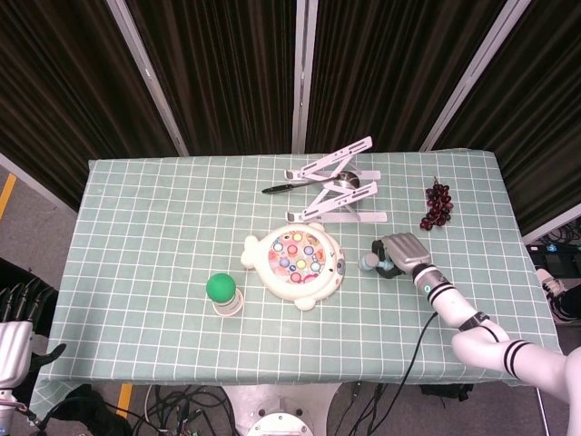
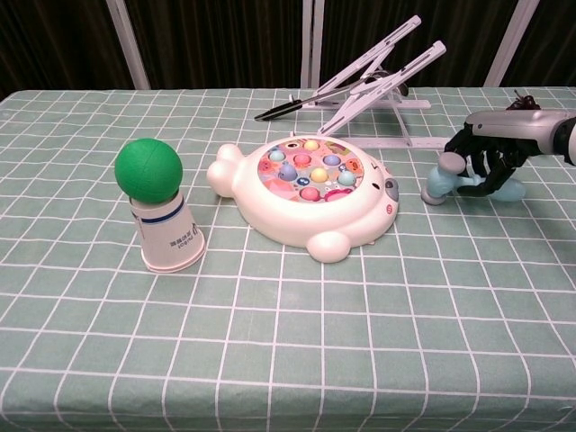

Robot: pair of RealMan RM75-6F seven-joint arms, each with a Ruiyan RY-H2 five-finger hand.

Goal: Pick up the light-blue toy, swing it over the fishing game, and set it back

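The table (image 2: pixel 270 360) with its checked green cloth fills most of both views, and near its middle sits the fishing game (image 2: pixel 310 193), a white fish-shaped tray of coloured pieces. To the right of it in the chest view, apart from the game's edge, the light-blue toy (image 2: pixel 443 180) is down at the cloth, its grey head end nearest the game. I'd judge this the last step, the setting back. The right hand (image 2: pixel 490 162) lies over the toy's handle with its dark fingers (image 2: pixel 477 166) curled around it, clamped on. The next move looks to be spreading those fingers and lifting straight off so the toy doesn't roll. The left hand (image 1: pixel 14 313) waits at the lower left edge of the head view, fingers apart, holding nothing.
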